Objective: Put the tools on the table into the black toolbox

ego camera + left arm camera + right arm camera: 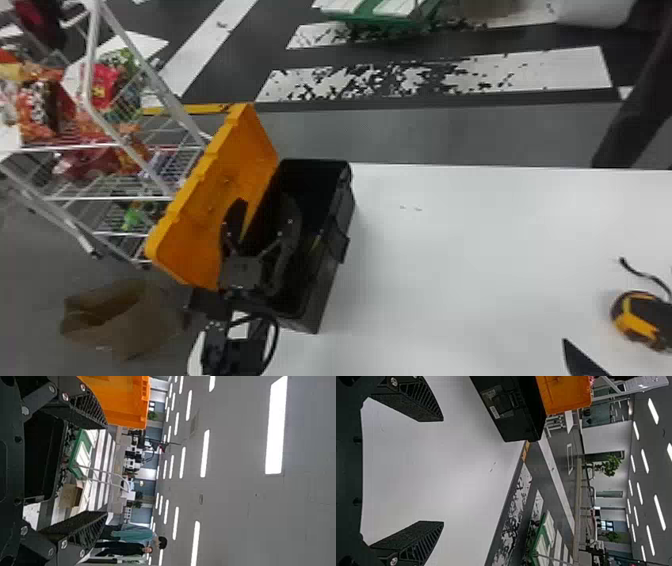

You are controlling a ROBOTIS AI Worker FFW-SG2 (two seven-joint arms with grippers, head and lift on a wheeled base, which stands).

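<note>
I'm holding my left tool (106, 470) wide open and empty over the black toolbox (324, 290), perhaps guarding its lid (200, 215); my right tool (443, 471), spread empty, is presumably awaiting the tape measure (642, 320).

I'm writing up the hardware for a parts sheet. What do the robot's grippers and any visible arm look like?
The left gripper and right gripper look alike: black, with tapering fingers, slanted ribs along their sides, rough-textured inner faces and silvery screws. In the head view, the left arm is black too, with a looping black cable.
</note>
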